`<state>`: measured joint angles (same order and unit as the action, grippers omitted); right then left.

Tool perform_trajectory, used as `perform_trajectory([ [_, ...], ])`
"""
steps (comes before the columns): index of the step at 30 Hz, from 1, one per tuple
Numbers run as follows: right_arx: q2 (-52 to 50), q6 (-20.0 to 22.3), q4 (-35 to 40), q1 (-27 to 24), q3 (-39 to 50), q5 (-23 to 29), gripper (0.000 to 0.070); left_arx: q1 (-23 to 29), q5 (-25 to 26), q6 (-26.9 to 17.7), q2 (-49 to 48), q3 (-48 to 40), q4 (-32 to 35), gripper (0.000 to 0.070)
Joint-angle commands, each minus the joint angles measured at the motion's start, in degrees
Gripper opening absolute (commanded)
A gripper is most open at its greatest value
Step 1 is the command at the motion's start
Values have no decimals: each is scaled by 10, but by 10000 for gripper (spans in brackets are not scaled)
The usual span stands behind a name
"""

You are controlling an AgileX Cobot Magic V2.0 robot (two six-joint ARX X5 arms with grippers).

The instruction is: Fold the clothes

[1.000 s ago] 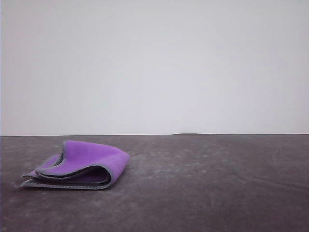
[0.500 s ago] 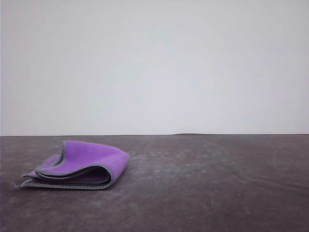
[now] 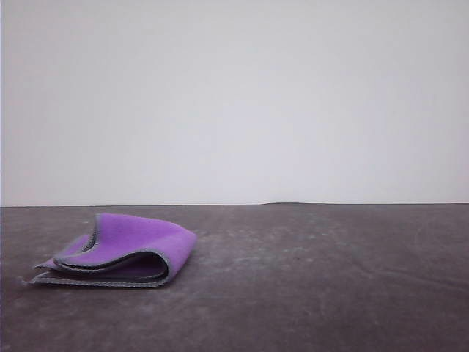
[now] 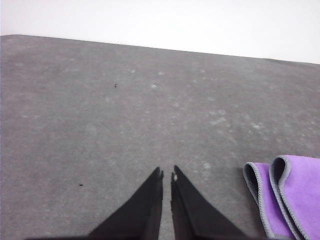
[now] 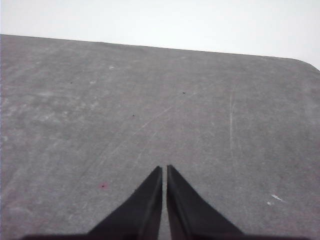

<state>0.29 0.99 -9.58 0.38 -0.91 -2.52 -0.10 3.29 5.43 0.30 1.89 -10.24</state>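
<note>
Folded purple cloth (image 3: 121, 251) at near left of the grey table (image 3: 315, 279), hems stacked, bare tabletop stretching right.
Left gripper (image 4: 166, 174) and right gripper (image 5: 164, 168) both pinched together, holding nothing, above bare surface.

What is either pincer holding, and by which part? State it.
Nothing. The left pincer and right pincer are shut and empty; the folded cloth lies untouched on the table.

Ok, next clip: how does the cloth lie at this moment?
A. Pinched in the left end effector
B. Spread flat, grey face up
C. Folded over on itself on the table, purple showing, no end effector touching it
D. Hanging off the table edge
C: the cloth sits folded in layers on the table, purple outward, with the left end effector closed beside it, not touching.
</note>
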Motion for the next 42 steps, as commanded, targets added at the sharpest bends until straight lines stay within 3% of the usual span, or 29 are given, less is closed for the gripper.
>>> perform_trajectory([
  [1, -1, -10, 7, 1, 2, 2, 10, 1, -1, 0, 0, -11, -5, 17],
  [42, -1, -10, 7, 1, 2, 2, 11, 1, -1, 0, 0, -11, -5, 17],
])
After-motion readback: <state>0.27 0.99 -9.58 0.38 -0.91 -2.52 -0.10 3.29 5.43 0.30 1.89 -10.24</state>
